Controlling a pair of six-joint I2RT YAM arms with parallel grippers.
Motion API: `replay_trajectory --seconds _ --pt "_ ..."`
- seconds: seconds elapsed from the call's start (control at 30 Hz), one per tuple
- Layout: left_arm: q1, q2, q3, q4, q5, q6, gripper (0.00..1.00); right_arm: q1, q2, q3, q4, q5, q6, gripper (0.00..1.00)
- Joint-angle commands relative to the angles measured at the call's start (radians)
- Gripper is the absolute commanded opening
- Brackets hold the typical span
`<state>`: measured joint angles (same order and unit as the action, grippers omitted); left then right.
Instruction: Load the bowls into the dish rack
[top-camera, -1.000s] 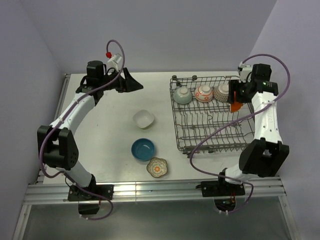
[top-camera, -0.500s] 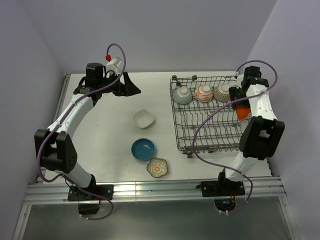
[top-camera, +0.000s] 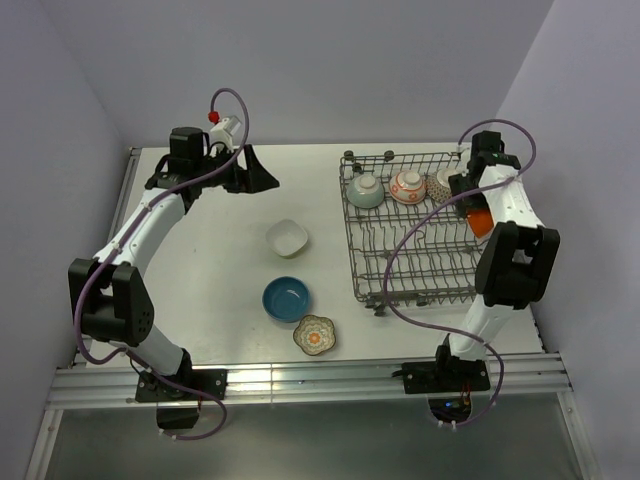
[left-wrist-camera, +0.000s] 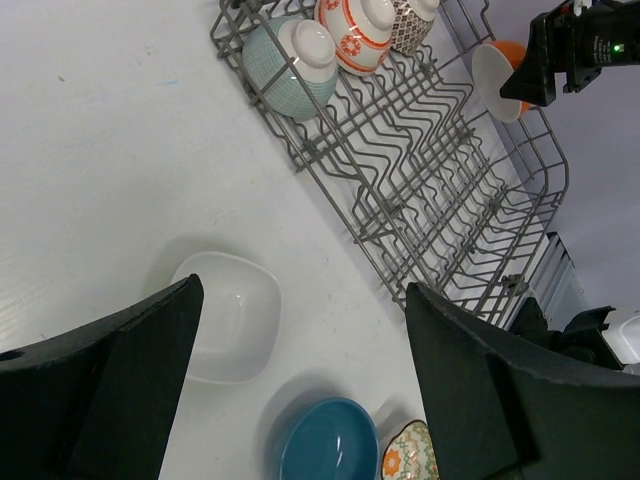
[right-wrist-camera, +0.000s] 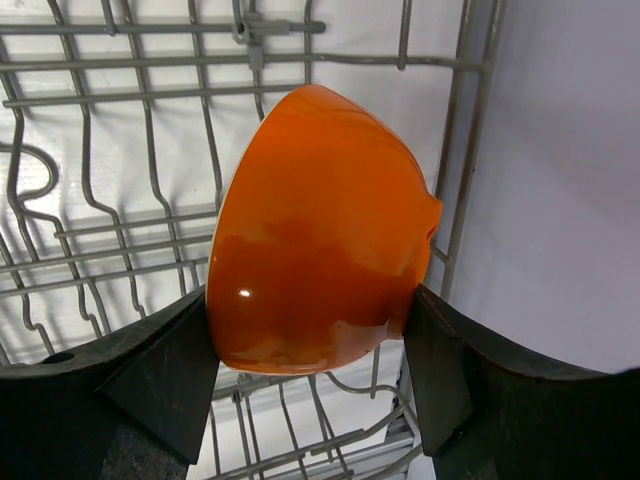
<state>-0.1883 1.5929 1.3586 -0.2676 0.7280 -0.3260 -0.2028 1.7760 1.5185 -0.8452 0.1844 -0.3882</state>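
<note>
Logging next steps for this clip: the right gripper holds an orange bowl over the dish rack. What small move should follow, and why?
Probably lower the right gripper a little so the orange bowl settles between the wires, then open. The gripper clamps the bowl from both sides, and the bowl stands on edge over the dish rack, close to its right wall, with unoccupied wires beneath it.

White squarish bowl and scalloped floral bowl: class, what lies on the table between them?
The deep blue bowl lies between the white squarish bowl and the scalloped floral bowl, clearest in the top external view.
</note>
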Motion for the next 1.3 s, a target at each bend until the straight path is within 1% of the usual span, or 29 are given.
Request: replay_trajectory --seconds 0.0,0.27,0.57,0.6,0.8,0.87,0.9,0.93,0.97,1.0,1.07,1.1,1.27 --pt "0.010 -0.033 -0.019 0.022 0.011 0.024 0.88 0.032 0.020 0.011 0.081 0.079 -0.008 0.00" --pt "0.020 -0.050 -0.044 0.024 0.014 0.033 0.88 0.082 0.079 -0.014 0.132 0.176 -0.006 0.00" --pt "0.023 -0.039 -0.033 0.028 0.021 0.016 0.88 0.138 0.111 -0.032 0.153 0.216 -0.005 0.00" --pt "0.021 -0.037 -0.029 0.022 0.019 0.019 0.88 0.143 0.121 -0.031 0.150 0.219 0.000 0.02" --pt "0.024 -0.037 -0.035 0.015 0.007 0.025 0.88 0.152 0.143 -0.021 0.133 0.205 0.023 0.23" --pt "0.026 -0.037 -0.038 0.018 0.008 0.025 0.88 0.155 0.146 -0.020 0.121 0.199 0.028 0.27" --pt "0.027 -0.037 -0.042 0.018 0.008 0.022 0.88 0.158 0.146 -0.021 0.121 0.198 0.031 0.30" --pt "0.027 -0.037 -0.044 0.019 0.011 0.021 0.88 0.161 0.145 -0.021 0.121 0.198 0.035 0.42" --pt "0.029 -0.036 -0.044 0.021 0.011 0.019 0.88 0.164 0.142 -0.023 0.121 0.194 0.037 0.48" --pt "0.030 -0.037 -0.044 0.019 0.013 0.019 0.88 0.164 0.142 -0.021 0.121 0.194 0.041 0.61" --pt "0.030 -0.034 -0.042 0.018 0.010 0.022 0.88 0.169 0.138 -0.012 0.114 0.190 0.045 0.70" --pt "0.030 -0.033 -0.039 0.013 0.010 0.024 0.88 0.169 0.138 -0.008 0.109 0.184 0.049 0.77" --pt "0.030 -0.031 -0.038 0.005 0.005 0.031 0.89 0.171 0.134 0.035 0.089 0.171 0.057 0.89"
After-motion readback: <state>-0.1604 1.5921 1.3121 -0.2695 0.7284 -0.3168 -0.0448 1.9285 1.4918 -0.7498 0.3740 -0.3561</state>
